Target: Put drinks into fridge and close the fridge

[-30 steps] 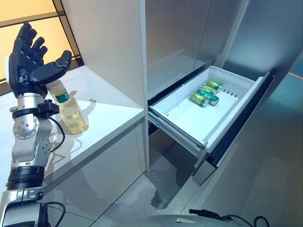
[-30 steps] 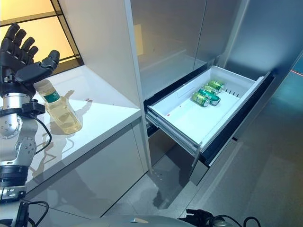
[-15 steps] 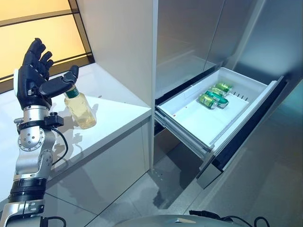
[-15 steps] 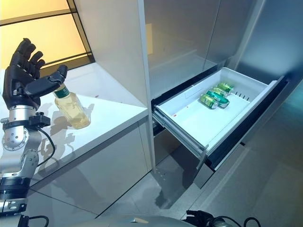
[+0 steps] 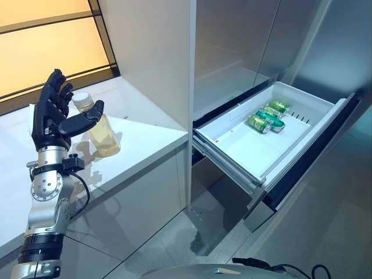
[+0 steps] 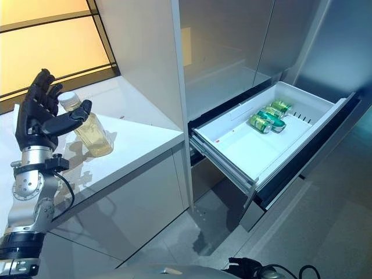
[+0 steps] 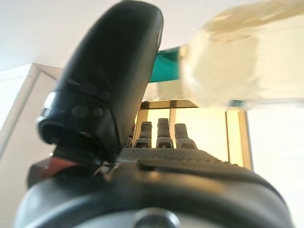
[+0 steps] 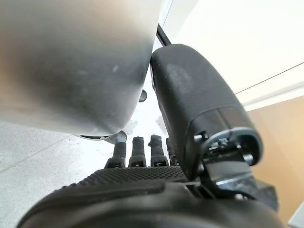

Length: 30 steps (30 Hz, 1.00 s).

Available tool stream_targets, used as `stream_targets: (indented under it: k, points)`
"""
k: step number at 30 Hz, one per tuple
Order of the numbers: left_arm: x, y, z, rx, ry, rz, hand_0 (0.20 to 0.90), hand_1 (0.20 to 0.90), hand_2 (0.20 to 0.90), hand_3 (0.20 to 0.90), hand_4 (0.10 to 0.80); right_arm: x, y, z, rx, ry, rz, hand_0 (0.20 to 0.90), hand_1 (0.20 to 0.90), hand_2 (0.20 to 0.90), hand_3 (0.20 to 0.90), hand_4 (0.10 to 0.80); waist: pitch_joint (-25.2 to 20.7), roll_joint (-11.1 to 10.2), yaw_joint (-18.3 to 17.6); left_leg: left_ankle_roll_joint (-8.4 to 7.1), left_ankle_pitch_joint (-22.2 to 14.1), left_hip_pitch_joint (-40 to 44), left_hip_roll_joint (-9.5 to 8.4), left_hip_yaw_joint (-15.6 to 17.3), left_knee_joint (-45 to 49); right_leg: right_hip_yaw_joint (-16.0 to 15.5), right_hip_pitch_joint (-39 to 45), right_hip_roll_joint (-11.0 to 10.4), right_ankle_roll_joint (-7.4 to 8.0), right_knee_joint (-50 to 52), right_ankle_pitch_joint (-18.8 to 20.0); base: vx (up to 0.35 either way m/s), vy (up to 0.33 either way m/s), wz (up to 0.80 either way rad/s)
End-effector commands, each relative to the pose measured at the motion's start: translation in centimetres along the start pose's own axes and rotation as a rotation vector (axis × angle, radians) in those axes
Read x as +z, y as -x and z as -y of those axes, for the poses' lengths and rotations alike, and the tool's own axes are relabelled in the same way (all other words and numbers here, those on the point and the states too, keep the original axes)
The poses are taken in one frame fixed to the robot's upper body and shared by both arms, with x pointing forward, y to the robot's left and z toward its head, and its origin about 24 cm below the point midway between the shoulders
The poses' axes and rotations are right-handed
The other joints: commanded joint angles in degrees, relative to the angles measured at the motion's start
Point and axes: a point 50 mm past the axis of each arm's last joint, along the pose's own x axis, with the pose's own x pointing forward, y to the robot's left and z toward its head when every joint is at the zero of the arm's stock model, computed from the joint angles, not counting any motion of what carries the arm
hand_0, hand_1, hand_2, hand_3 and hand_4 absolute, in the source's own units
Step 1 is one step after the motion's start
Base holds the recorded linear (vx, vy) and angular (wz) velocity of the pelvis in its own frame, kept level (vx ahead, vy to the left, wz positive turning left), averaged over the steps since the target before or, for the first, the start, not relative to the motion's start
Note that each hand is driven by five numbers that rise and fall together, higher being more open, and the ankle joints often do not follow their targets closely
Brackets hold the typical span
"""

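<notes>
1. Standing upright on the glossy white countertop [image 5: 145, 136]: a clear plastic bottle of pale yellow drink with a green label and white cap [image 5: 100, 127], near the counter's middle, well apart from the fridge
2. Hovering raised just beside that bottle: the dark left hand [image 5: 51, 116], fingers straight and spread, thumb reaching across in front of the bottle's neck, gripping nothing
3. Showing in the left wrist view: the bottle [image 7: 247, 61] lying past the thumb, with a gap between it and the row of straight fingers [image 7: 164, 133]
4. Standing pulled out at the right: the white fridge drawer with a dark grey front panel [image 5: 325, 136], well away from the bottle
5. Lying on their sides in the drawer's far corner: three green drink cans [image 5: 266, 116], close together, touching or nearly so
6. Appearing clearly only in its own wrist view: the dark right hand [image 8: 142, 156], fingers straight and relaxed, holding nothing, beside a silver-grey surface, over a pale grey floor [image 8: 28, 152]
</notes>
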Motion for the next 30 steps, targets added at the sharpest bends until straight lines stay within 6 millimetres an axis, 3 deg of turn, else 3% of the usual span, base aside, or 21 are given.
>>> stream_targets:
  k: [1,30]
  points:
    - [4.6,-1.4,0.5,-0.042,0.010,0.257,0.900,0.900,0.900,0.900,0.800,-0.6,0.4,1.2,-0.002,0.067,-0.057,0.900,0.900,0.900,0.900,0.800,-0.78,1.23,1.22,-0.76,-6.21,1.54,0.31,3.77,0.40,-0.69,-0.46,-0.15,2.40,3.82,-5.30,-0.007,0.004,0.07]
    - [0.7,-0.4,1.8,-0.041,-0.004,0.076,0.900,0.900,0.900,0.900,0.800,-0.4,0.5,1.3,0.003,0.065,-0.054,0.900,0.900,0.900,0.900,0.800,-0.07,1.11,-0.42,-0.64,-6.26,2.25,0.50,4.94,0.40,0.41,-0.34,0.02,2.66,4.34,-5.11,0.000,0.000,0.00]
